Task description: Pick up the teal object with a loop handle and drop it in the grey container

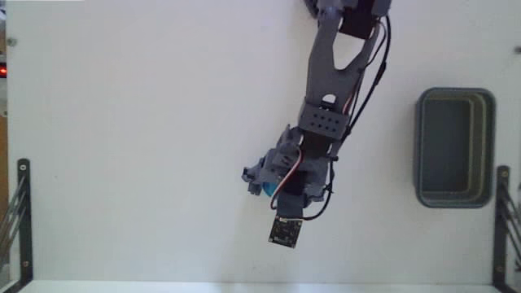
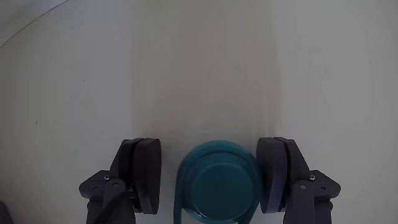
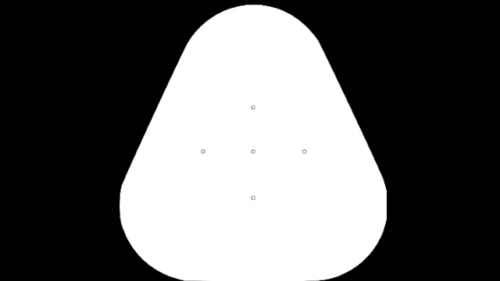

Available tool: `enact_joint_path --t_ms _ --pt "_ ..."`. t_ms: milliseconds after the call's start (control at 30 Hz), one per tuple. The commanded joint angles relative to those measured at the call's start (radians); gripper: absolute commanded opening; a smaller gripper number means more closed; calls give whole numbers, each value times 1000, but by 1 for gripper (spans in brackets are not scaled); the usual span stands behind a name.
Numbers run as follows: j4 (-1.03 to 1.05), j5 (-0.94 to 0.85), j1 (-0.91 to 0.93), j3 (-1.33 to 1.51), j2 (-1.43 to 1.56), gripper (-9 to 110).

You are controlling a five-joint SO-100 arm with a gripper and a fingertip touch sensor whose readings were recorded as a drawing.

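The teal object with a loop handle (image 2: 219,185) fills the bottom middle of the wrist view, a round blue-teal cup on the white table. My gripper (image 2: 211,145) is open and straddles it. The left finger (image 2: 147,171) stands a small gap away from the cup, and the right finger (image 2: 277,171) is at its edge. In the fixed view only a teal patch (image 1: 267,190) shows beneath the gripper (image 1: 259,181), near the table's lower middle. The grey container (image 1: 423,146) sits at the right side of the fixed view, far from the gripper, and looks empty.
Black brackets stand at the table's lower left corner (image 1: 19,220) and lower right corner (image 1: 505,220) in the fixed view. The arm (image 1: 330,73) reaches down from the top edge. Bare white table lies between the gripper and the container.
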Motion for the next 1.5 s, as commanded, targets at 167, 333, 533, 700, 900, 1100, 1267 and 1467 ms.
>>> enact_joint_path --t_ms 167,333,533,700,900,1100,1267,1467 --pt "-10 0 -1 10 32 90" --pt "-10 0 -1 10 32 89" --pt "-10 0 -1 10 32 87" --pt "-10 0 -1 10 32 86" --pt "-10 0 -1 10 32 84" --pt "-10 0 -1 10 32 82" --pt "-10 0 -1 10 32 81" --pt "-10 0 -1 10 32 79"
